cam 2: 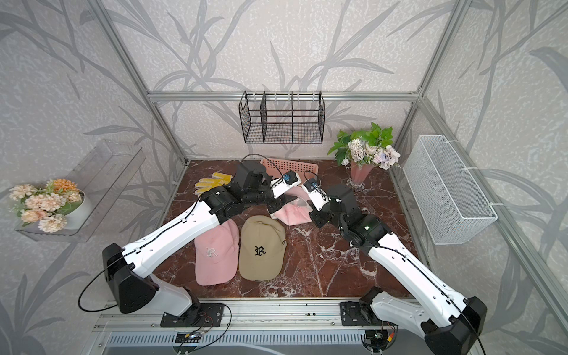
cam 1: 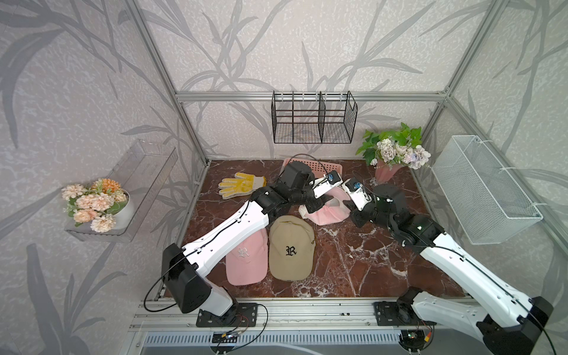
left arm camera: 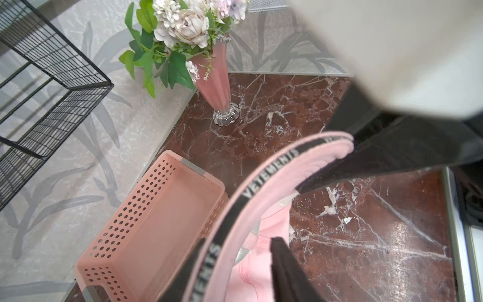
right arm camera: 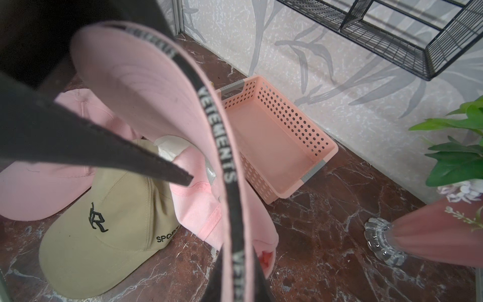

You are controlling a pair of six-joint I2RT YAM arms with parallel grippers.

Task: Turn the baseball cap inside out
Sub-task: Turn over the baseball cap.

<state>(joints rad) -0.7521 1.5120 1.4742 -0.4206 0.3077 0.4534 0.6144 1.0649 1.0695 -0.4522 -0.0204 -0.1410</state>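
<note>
While the pink cap [cam 1: 329, 215] is held at the far middle of the counter [cam 1: 368, 261], its banded rim [left arm camera: 271, 167] stretches left to right between the left pincer [cam 1: 316, 206], still closing on the rim's left side, and the right pincer [cam 1: 349, 205], clamped tight on its right.

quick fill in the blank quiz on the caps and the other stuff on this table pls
The band inside the held pink cap reads ____.
The tan cap bears a black letter ____.
The vase of flowers on the table is coloured ____.
The gloves near the back are coloured ____.
Missing words: VETEMENTS; R; pink; yellow.
</note>
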